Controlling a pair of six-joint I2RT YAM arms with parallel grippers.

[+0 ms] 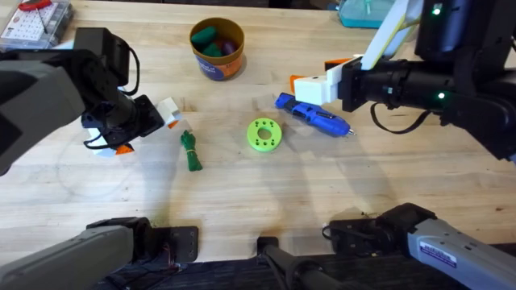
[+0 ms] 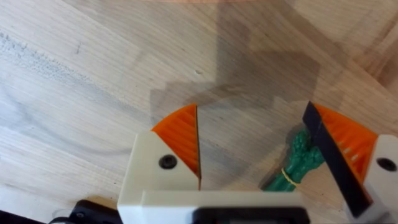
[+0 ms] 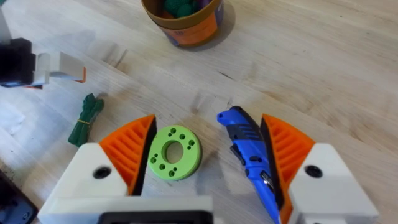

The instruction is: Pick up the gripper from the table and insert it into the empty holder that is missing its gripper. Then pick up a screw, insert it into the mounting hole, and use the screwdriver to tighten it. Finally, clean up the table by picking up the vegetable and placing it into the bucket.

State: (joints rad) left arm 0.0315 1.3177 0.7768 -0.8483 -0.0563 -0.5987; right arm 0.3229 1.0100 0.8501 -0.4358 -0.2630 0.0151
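Vegetable (image 1: 190, 151) flat on table (image 1: 242, 193), long axis 12-to-6 o'clock, at 9 o'clock of green disc (image 1: 264, 134), left gripper (image 1: 149, 121) open wide and empty beside it, right gripper (image 1: 322, 76) open, empty, above screwdriver (image 1: 313, 114), bucket (image 1: 217, 48) at 12 o'clock

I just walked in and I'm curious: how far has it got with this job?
The gripper finger is in its holder and screwed on. The vegetable lies on the table, with the open left gripper beside it. The screwdriver lies near the open right gripper. The bucket already holds other toys.
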